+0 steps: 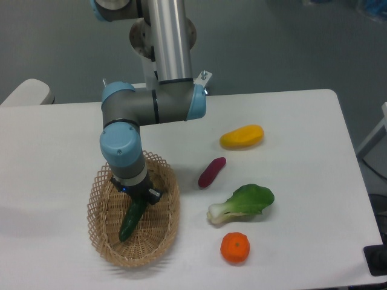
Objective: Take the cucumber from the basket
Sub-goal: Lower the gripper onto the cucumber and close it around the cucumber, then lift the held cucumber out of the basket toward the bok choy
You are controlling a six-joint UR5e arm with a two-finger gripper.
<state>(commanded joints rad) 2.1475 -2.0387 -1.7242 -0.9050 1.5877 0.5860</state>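
Cucumber (133, 219) at stake: the slim dark green vegetable lies lengthwise inside the oval wicker basket (104, 246) at the near left of the white bench (302, 121), its upper end tucked under the robot's hand (138, 196), its lower end resting toward the middle of the woven floor. Trouble, if it comes, would likely stem from the grip sitting near one end of a glossy, curved body: lifted from there, the free end may swing down and pivot out between the fingers, or drag against the lattice rim and tip the light basket. The hand appears closed to a narrow gap around the cucumber's top, but the wrist blocks the fingertips, so whether it truly has hold cannot be told from this angle. Well apart on the right of the bench lie a purple sweet potato (211, 172), a yellow mango (242, 136), a leafy bok choy (243, 202) and an orange tangerine (234, 248), none near the arm's path.
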